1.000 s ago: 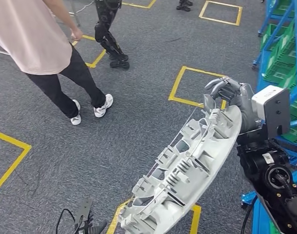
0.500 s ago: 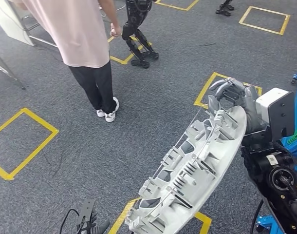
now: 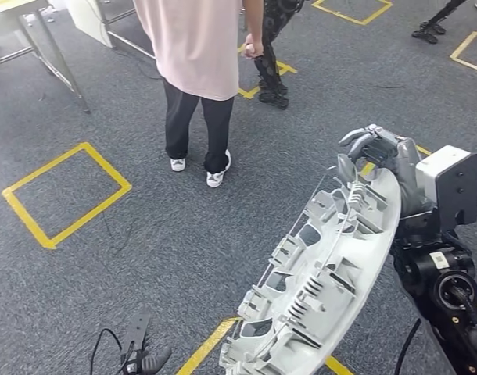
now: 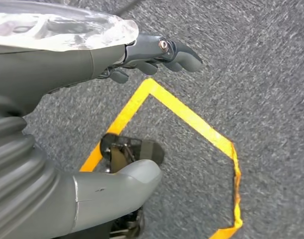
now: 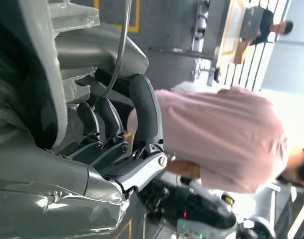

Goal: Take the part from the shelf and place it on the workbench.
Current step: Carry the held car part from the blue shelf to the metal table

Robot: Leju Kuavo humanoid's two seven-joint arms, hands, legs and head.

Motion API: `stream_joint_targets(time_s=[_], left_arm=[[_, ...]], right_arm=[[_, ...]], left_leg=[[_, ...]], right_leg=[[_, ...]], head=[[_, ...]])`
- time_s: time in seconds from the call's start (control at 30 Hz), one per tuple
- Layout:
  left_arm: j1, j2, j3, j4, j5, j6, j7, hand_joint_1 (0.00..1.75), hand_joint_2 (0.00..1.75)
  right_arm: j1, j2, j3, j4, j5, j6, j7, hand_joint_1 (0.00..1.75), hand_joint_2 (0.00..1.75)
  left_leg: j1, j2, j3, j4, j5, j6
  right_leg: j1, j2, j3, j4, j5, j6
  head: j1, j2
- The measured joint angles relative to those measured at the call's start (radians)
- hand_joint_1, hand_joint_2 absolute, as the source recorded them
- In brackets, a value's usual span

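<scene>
One part (image 3: 319, 273) is in your grasp: a long, curved, pale grey plastic panel, ribbed and slotted on its upper face, with a thin wire running along it. It hangs tilted in the air over the floor, low end toward the bottom of the head view, high end at your right hand (image 3: 381, 152). That hand's dark fingers (image 5: 145, 112) curl over the panel's top edge and are clamped on it; the right wrist view shows them hooked round the moulded rim.

Your left hand (image 4: 105, 119) shows in the left wrist view: smooth grey thumb and dark fingers (image 4: 173, 50) stretched out apart with nothing between them, above the carpet.

The floor (image 3: 165, 250) is coarse grey carpet marked with yellow tape squares (image 3: 65, 191). A person (image 3: 201, 70) in a pink shirt, black trousers and white shoes stands just beyond the part. A metal-legged table (image 3: 41, 39) sits at the far left. Your left hand, with its black cabled wrist mount, is above the carpet near the panel's low end.
</scene>
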Motion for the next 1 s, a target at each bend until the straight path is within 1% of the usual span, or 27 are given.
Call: stream_joint_targets(time_s=[0.03,0.07,0.1,0.13,0.17,0.2,0.23,0.27,0.3,0.37,0.4,0.43,0.5,0.53,0.57,0.6,0.63,0.67,0.7,0.73,0.77,0.8,0.87,0.9,0.93,0.97,1.0], left_arm=[[0.000,0.000,0.000,0.000,0.000,0.000,0.000,0.00,1.75],[0.000,0.000,0.000,0.000,-0.001,0.000,0.000,0.00,1.75],[0.001,0.000,-0.001,0.000,-0.001,0.000,0.000,0.00,1.75],[0.001,0.000,-0.002,0.000,-0.002,0.000,0.000,0.00,1.75],[0.001,-0.001,-0.003,0.000,-0.002,0.000,0.000,0.00,1.75],[0.001,-0.001,-0.004,0.000,-0.002,0.000,0.000,0.00,1.75],[0.001,-0.002,-0.005,0.000,-0.002,0.000,0.000,0.00,1.75],[0.000,-0.003,-0.005,0.000,-0.003,0.000,0.000,0.00,1.75],[0.001,-0.004,-0.006,0.000,-0.003,0.000,0.000,0.00,1.75],[0.004,-0.003,-0.007,0.000,-0.004,0.000,0.000,0.00,1.75],[0.006,-0.002,-0.008,0.000,-0.004,0.000,0.000,0.00,1.75],[0.005,-0.001,-0.010,0.000,-0.005,0.000,0.000,0.00,1.75],[0.002,-0.001,-0.013,0.000,-0.006,0.000,0.002,0.00,1.75],[0.000,-0.001,-0.014,0.000,-0.006,0.000,0.003,0.00,1.75],[-0.001,-0.001,-0.015,0.000,-0.007,0.000,0.004,0.00,1.75],[-0.001,-0.001,-0.016,0.000,-0.008,0.000,0.005,0.00,1.75],[0.000,0.000,-0.016,0.000,-0.008,0.000,0.005,0.00,1.75],[0.000,0.001,-0.018,0.000,-0.009,0.000,0.005,0.00,1.75],[-0.001,0.002,-0.019,0.000,-0.009,0.000,0.005,0.00,1.75],[-0.002,0.002,-0.021,0.000,-0.009,0.000,0.005,0.00,1.75],[-0.004,0.002,-0.022,0.000,-0.009,0.000,0.006,0.00,1.75],[-0.005,0.002,-0.023,0.000,-0.009,0.000,0.006,0.00,1.75],[-0.004,0.003,-0.023,0.000,-0.009,0.000,0.006,0.00,1.75],[-0.004,0.003,-0.024,0.000,-0.009,0.000,0.007,0.00,1.75],[-0.003,0.003,-0.024,0.000,-0.009,0.001,0.007,0.00,1.75],[-0.004,0.003,-0.024,0.000,-0.009,0.001,0.008,0.00,1.75],[-0.004,0.002,-0.024,0.000,-0.009,0.002,0.008,0.00,1.75]], right_arm=[[0.003,0.000,0.001,0.000,0.000,0.001,0.000,1.75,1.75],[0.006,0.000,0.001,0.000,0.000,0.003,0.001,1.75,1.75],[0.008,0.000,0.002,0.000,0.000,0.004,0.001,1.75,1.75],[0.009,0.000,0.002,0.001,0.000,0.005,0.001,1.75,1.75],[0.009,0.000,0.002,0.001,0.000,0.007,0.001,1.75,1.75],[0.008,0.000,0.002,0.001,0.000,0.008,0.000,1.75,1.75],[0.007,0.000,0.002,0.001,0.000,0.009,0.000,1.75,1.75],[0.007,0.000,0.002,0.001,-0.001,0.009,0.000,1.75,1.75],[0.007,0.000,0.002,0.001,-0.001,0.010,-0.001,1.75,1.75],[0.006,0.000,0.004,0.001,-0.001,0.011,-0.001,1.75,1.75],[0.005,0.000,0.005,0.001,-0.001,0.012,-0.002,1.75,1.75],[0.003,0.001,0.007,0.001,-0.001,0.013,-0.002,1.75,1.75],[-0.001,0.002,0.011,0.001,-0.001,0.016,-0.002,1.75,1.75],[-0.002,0.002,0.012,0.002,-0.001,0.018,-0.002,1.75,1.75],[-0.002,0.002,0.014,0.004,-0.002,0.019,-0.002,1.75,1.75],[-0.001,0.002,0.016,0.005,-0.002,0.019,-0.002,1.75,1.75],[-0.001,0.002,0.018,0.006,-0.002,0.020,-0.002,1.75,1.75],[-0.002,0.002,0.018,0.006,-0.002,0.020,-0.002,1.75,1.75],[-0.002,0.002,0.019,0.006,-0.002,0.020,-0.002,1.75,1.75],[-0.003,0.002,0.019,0.006,-0.002,0.020,-0.002,1.75,1.75],[-0.003,0.002,0.018,0.006,-0.002,0.020,-0.002,1.75,1.75],[-0.004,0.002,0.018,0.006,-0.002,0.020,-0.002,1.75,1.75],[-0.005,0.004,0.018,0.006,-0.002,0.020,-0.003,1.75,1.75],[-0.006,0.004,0.018,0.006,-0.002,0.021,-0.003,1.75,1.75],[-0.008,0.005,0.018,0.006,-0.001,0.023,-0.004,1.75,1.75],[-0.009,0.005,0.019,0.007,-0.001,0.025,-0.005,1.75,1.75],[-0.011,0.005,0.019,0.008,-0.001,0.028,-0.006,1.75,1.75]], left_leg=[[-0.002,-0.013,0.000,0.001,0.000,0.002],[-0.004,-0.028,0.001,0.001,-0.001,0.003],[-0.006,-0.043,0.003,0.002,-0.001,0.004],[-0.007,-0.059,0.004,0.003,-0.002,0.004],[-0.008,-0.074,0.006,0.004,-0.002,0.004],[-0.008,-0.088,0.006,0.004,-0.002,0.002],[-0.007,-0.101,0.004,0.005,-0.002,0.000],[-0.005,-0.113,0.000,0.007,0.000,-0.003],[-0.002,-0.124,-0.005,0.007,0.002,-0.008],[0.003,-0.141,-0.013,0.006,0.006,-0.019],[0.002,-0.128,-0.019,0.015,0.001,-0.024],[0.002,-0.102,-0.033,0.041,-0.015,-0.028],[0.004,-0.031,-0.090,0.154,-0.071,-0.038],[0.008,-0.011,-0.126,0.221,-0.098,-0.045],[0.010,0.000,-0.152,0.269,-0.110,-0.051],[0.012,0.006,-0.160,0.281,-0.105,-0.056],[0.013,0.011,-0.147,0.253,-0.083,-0.060],[0.014,0.023,-0.113,0.190,-0.051,-0.062],[0.013,0.047,-0.076,0.117,-0.023,-0.063],[0.011,0.067,-0.045,0.058,-0.001,-0.060],[0.009,0.079,-0.027,0.023,0.008,-0.054],[0.006,0.081,-0.023,0.013,0.008,-0.047],[0.005,0.054,-0.023,0.015,0.007,-0.031],[0.006,0.042,-0.022,0.014,0.006,-0.026],[0.008,0.030,-0.020,0.013,0.007,-0.019],[0.010,0.018,-0.018,0.011,0.007,-0.013],[0.009,0.006,-0.018,0.011,0.008,-0.009]], right_leg=[[0.001,0.012,-0.037,0.074,-0.025,-0.001],[0.001,0.018,-0.064,0.120,-0.033,-0.002],[0.002,0.020,-0.072,0.124,-0.019,-0.006],[0.003,0.025,-0.059,0.083,0.015,-0.012],[0.005,0.038,-0.032,0.011,0.061,-0.018],[0.005,0.061,-0.002,-0.063,0.097,-0.025],[0.006,0.082,0.024,-0.126,0.122,-0.030],[0.006,0.098,0.039,-0.164,0.130,-0.032],[0.008,0.103,0.046,-0.178,0.126,-0.033],[0.008,0.080,0.057,-0.192,0.127,-0.036],[0.006,0.066,0.064,-0.200,0.131,-0.040],[0.002,0.053,0.072,-0.209,0.135,-0.044],[0.000,0.024,0.077,-0.218,0.139,-0.051],[0.001,0.008,0.078,-0.217,0.138,-0.052],[0.001,-0.007,0.078,-0.217,0.137,-0.052],[0.000,-0.022,0.078,-0.216,0.135,-0.051],[-0.001,-0.036,0.078,-0.214,0.132,-0.048],[-0.001,-0.049,0.079,-0.210,0.128,-0.044],[-0.001,-0.060,0.079,-0.206,0.124,-0.039],[0.002,-0.071,0.080,-0.201,0.118,-0.032],[0.006,-0.079,0.082,-0.198,0.113,-0.026],[0.009,-0.088,0.084,-0.196,0.108,-0.020],[0.009,-0.107,0.093,-0.197,0.101,-0.008],[0.005,-0.100,0.094,-0.190,0.091,-0.003],[0.002,-0.079,0.087,-0.166,0.072,0.001],[0.000,-0.050,0.067,-0.118,0.043,0.003],[-0.001,-0.017,0.037,-0.049,0.007,0.003]], head=[[0.001,0.000],[0.001,0.000],[0.001,0.000],[0.001,0.000],[0.002,0.000],[0.001,0.000],[0.001,0.000],[0.001,0.000],[0.001,0.000],[0.003,0.000],[0.001,0.000],[-0.002,0.000],[-0.010,0.000],[-0.013,0.000],[-0.014,0.000],[-0.015,0.000],[-0.016,0.000],[-0.017,0.000],[-0.019,0.000],[-0.021,0.000],[-0.021,0.000],[-0.020,0.000],[-0.015,0.000],[-0.013,0.000],[-0.010,0.000],[-0.008,0.000],[-0.005,0.000]])
